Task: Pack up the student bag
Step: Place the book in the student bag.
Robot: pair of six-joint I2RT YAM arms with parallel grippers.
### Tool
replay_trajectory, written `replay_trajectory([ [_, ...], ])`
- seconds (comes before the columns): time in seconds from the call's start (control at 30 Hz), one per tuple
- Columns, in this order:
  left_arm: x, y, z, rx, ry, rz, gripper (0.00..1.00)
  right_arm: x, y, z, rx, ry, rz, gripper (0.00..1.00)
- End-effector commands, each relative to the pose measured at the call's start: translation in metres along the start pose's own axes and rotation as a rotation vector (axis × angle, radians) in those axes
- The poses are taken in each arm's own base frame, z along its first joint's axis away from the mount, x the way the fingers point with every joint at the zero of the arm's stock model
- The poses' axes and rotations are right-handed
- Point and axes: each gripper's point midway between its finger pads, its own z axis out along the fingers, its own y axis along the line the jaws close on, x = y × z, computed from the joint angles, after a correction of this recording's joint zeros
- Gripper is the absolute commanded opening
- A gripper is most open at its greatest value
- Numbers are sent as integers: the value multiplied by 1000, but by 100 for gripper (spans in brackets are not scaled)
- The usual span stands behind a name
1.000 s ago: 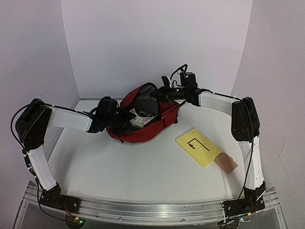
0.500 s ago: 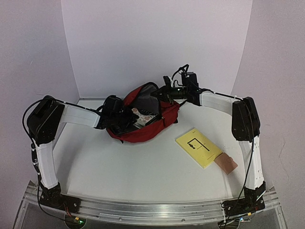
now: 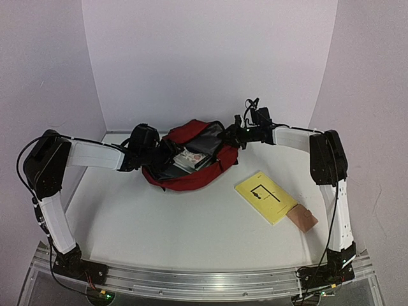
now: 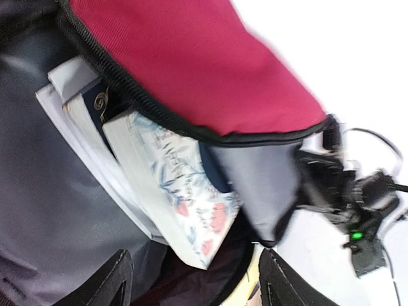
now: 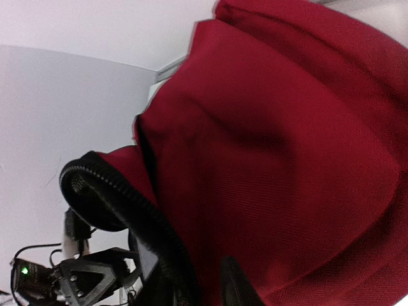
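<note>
The student bag point(image 3: 191, 175), dark red with a black zip rim, lies open at the back of the table. Inside it are a floral book point(image 3: 191, 157) and other books. My left gripper point(image 3: 164, 153) is at the left side of the bag's mouth. In the left wrist view it point(image 4: 194, 268) stands open over the dark lining, just below the floral book point(image 4: 185, 204), gripping nothing. My right gripper point(image 3: 234, 132) is at the bag's right rim. In the right wrist view its jaws point(image 5: 204, 290) are parted, with the black zip edge point(image 5: 127, 210) and red fabric point(image 5: 274, 159) lying between them.
A yellow book point(image 3: 266, 196) lies on the table right of the bag, with a small brown pad point(image 3: 301, 218) at its near corner. White walls close in the back and both sides. The right arm's wrist point(image 4: 350, 197) shows just beyond the bag's rim.
The bag's raised flap has dropped lower. My right gripper has parted its jaws and shifted right. My left gripper opened wider and pulled back slightly from inside the bag.
</note>
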Motion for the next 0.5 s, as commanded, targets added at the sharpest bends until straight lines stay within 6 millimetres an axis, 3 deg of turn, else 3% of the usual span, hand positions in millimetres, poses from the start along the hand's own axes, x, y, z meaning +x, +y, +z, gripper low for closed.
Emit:
replay_trajectory([
  [0.0, -15, -19, -25, 29, -62, 54, 70, 18, -23, 1, 88, 45, -36, 44],
  [0.13, -16, -27, -35, 45, -64, 80, 80, 18, -12, -18, 126, 46, -124, 62],
  [0.33, -14, -40, -58, 48, -65, 174, 96, 15, 16, -64, 163, 44, -275, 91],
  [0.47, -3, -50, -72, 58, -45, 267, 99, 16, 22, -95, 175, 68, -311, 98],
])
